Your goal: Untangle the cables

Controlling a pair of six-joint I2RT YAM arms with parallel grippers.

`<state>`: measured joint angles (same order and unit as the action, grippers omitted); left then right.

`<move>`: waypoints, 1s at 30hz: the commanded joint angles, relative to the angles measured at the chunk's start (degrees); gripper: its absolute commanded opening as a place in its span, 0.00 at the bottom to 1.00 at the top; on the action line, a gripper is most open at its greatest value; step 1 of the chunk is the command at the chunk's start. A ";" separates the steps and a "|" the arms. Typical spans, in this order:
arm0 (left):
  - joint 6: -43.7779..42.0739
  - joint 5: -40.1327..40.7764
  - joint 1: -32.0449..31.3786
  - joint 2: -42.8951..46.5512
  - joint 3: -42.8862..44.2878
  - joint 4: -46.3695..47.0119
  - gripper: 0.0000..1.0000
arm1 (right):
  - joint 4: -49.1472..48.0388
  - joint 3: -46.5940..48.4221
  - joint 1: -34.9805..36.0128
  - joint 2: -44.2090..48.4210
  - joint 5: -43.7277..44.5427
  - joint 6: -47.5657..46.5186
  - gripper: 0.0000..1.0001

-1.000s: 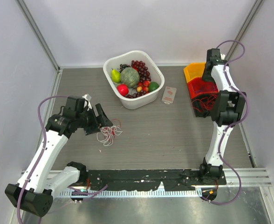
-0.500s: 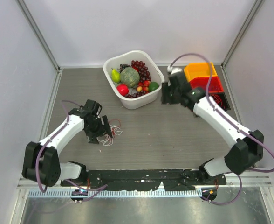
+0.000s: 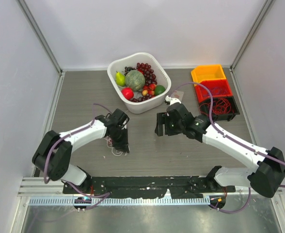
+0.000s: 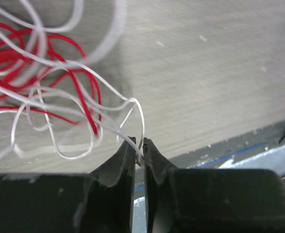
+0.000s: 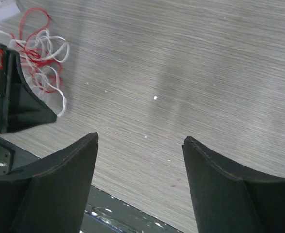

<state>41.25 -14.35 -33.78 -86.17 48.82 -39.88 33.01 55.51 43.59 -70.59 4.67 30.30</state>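
Note:
The cables (image 3: pixel 115 152) are a small bunch of red and white wires on the table's left half, partly hidden under my left gripper (image 3: pixel 123 144). In the left wrist view the cables (image 4: pixel 50 90) spread out to the upper left, and the left gripper (image 4: pixel 138 141) is shut on a white loop at the bunch's edge. My right gripper (image 3: pixel 161 127) hangs open over bare table near the middle, apart from the bunch. The right wrist view shows the right gripper (image 5: pixel 140 138) with nothing in it, and the cables (image 5: pixel 38 63) at the upper left.
A white fruit basket (image 3: pixel 114 65) stands at the back centre. Yellow (image 3: pixel 208 74) and red (image 3: pixel 214 90) bins sit at the back right, with a black bin (image 3: pixel 222 108) of red wire in front of them. A black rail (image 3: pixel 147 183) runs along the near edge.
My left gripper moved right over the bunch and shut on a white wire. My right arm swung from the bins on the right to the table's middle, and its jaws opened wider.

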 commanded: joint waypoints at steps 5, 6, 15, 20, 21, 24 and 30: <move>1.72 -3.59 -3.14 16.36 1.72 -0.19 0.36 | -17.00 -6.82 0.44 0.38 -13.16 2.92 0.88; 1.98 -2.71 -3.05 18.39 1.81 -0.81 0.52 | -17.98 -6.81 1.31 -0.51 -14.15 2.83 0.88; 3.39 7.75 0.11 23.59 2.25 -8.46 0.73 | -18.69 1.17 7.81 -14.66 -17.50 0.99 0.72; 2.61 0.39 9.77 22.54 -1.18 -6.01 0.72 | -22.54 1.54 11.60 -20.46 -16.44 1.25 0.62; 2.25 -0.23 10.48 21.93 -1.27 -5.74 0.75 | -23.16 1.45 12.30 -20.90 -16.53 1.34 0.59; 1.02 1.86 10.58 18.86 -0.48 -6.09 0.83 | -24.66 2.41 13.62 -23.71 -16.36 0.46 0.57; -1.52 4.68 10.58 7.96 1.98 -3.98 0.85 | -25.63 4.87 14.41 -28.90 -14.69 -1.65 0.47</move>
<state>42.41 -10.94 -23.33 -73.69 48.07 -45.87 10.70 56.71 57.78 -97.76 -11.68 30.68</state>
